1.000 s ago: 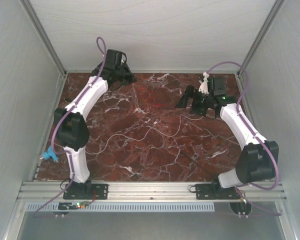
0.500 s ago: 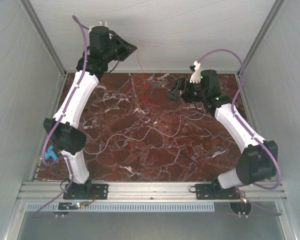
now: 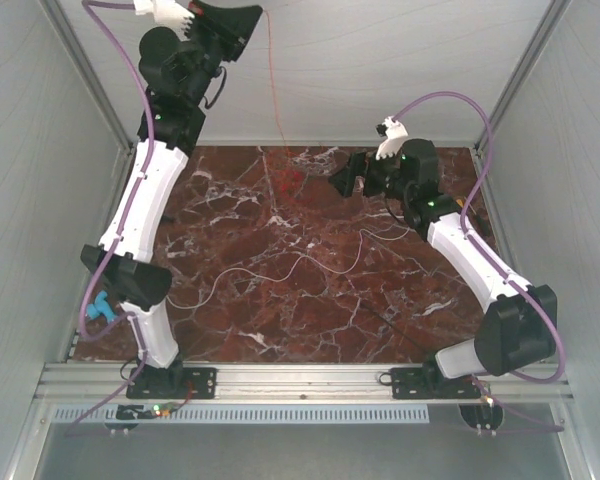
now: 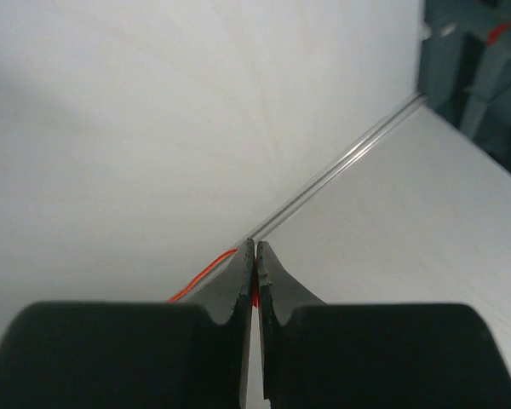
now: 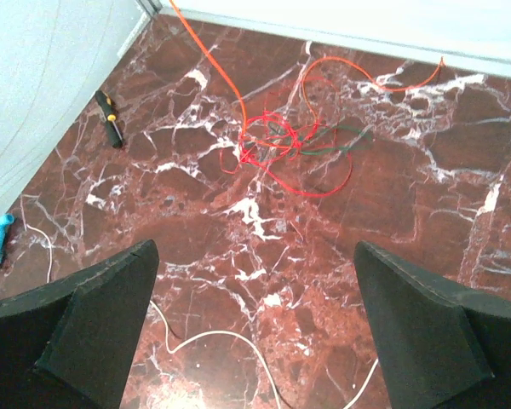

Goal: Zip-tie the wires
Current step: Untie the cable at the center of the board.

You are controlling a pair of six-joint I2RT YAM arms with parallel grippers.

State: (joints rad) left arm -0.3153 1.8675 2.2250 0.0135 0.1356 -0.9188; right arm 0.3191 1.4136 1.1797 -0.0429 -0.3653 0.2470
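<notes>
While our left gripper (image 3: 242, 20) is pinching shut on 1 orange strand (image 3: 272, 90) high above the table (image 3: 240, 300), we are judging a slow, steady lift best, so the wires (image 3: 288, 182) tangled at far middle are not snagging. Our right gripper (image 5: 255, 251) is hovering near them, wide open and empty. Since 0.5 s ago, the left arm is climbing higher.

No text, label, brand or number is readable anywhere — any markings seem too small.

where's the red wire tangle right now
In the top view the wires lie bunched far-centre on the table, left of the right gripper; one orange strand runs up to the raised left gripper.
</notes>
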